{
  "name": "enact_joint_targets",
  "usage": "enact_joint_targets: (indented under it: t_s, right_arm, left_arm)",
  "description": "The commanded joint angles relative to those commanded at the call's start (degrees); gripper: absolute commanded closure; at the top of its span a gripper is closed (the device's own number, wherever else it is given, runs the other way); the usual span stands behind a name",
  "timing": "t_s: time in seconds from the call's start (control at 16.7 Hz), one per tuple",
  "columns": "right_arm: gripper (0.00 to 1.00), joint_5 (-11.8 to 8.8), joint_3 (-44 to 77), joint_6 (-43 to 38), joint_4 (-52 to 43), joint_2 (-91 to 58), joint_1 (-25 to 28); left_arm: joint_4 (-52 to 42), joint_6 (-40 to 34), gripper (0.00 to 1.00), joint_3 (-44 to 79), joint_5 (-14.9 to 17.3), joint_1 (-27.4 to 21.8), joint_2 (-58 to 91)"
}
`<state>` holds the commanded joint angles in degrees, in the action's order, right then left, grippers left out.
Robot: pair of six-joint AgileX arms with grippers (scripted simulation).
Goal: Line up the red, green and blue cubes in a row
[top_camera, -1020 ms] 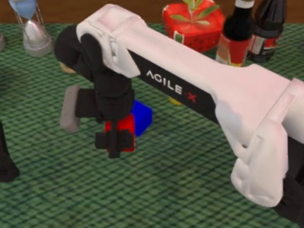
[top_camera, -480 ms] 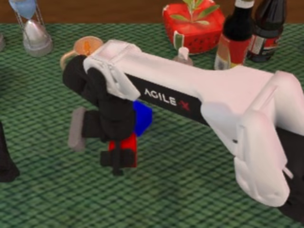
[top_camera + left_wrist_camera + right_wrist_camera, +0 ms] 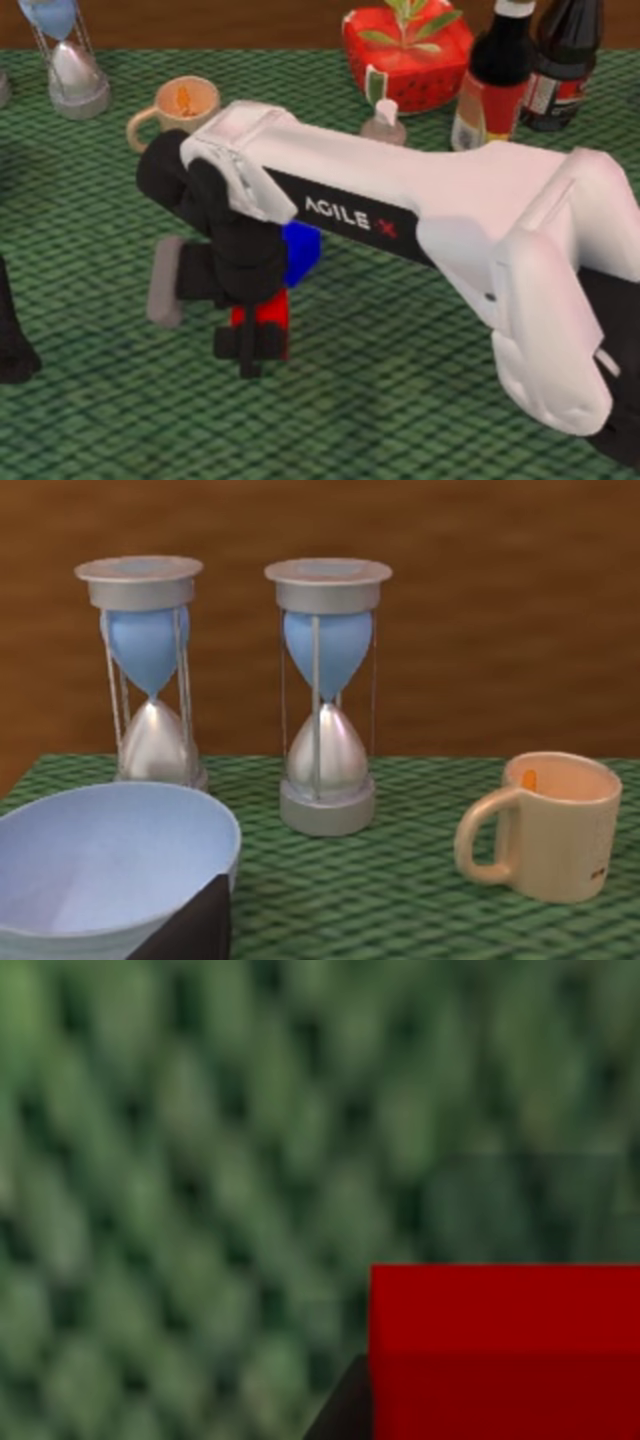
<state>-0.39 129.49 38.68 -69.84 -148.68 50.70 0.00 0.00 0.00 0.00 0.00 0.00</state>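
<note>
My right gripper [image 3: 250, 345] reaches across the middle of the green mat and is shut on the red cube [image 3: 268, 312]. That cube fills the lower corner of the right wrist view [image 3: 500, 1350], with a dark fingertip [image 3: 345, 1410] against its side. The blue cube [image 3: 302, 250] rests on the mat just behind the red one, partly under the arm. The green cube is hidden. My left arm [image 3: 10, 345] stays parked at the left edge.
Along the back stand an hourglass [image 3: 68, 60], a cream mug [image 3: 183, 105], a small white bottle [image 3: 384, 120], a watermelon-patterned box [image 3: 405, 50] and two dark bottles [image 3: 495, 80]. The left wrist view shows a pale blue bowl [image 3: 100, 860] and two hourglasses [image 3: 325, 690].
My right arm has drawn toward the front of the table, carrying the red cube away from the blue one. The mug has come out from under the arm.
</note>
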Motion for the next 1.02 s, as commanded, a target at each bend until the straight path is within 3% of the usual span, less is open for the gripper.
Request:
enact_joint_targets:
  t_s: [0.72, 1.02]
  right_arm:
    - [0.02, 0.0, 0.0, 0.0, 0.0, 0.0, 0.0]
    - [0.0, 0.0, 0.0, 0.0, 0.0, 0.0, 0.0]
  left_arm:
    - [0.0, 0.0, 0.0, 0.0, 0.0, 0.0, 0.0]
    - [0.0, 0.0, 0.0, 0.0, 0.0, 0.0, 0.0]
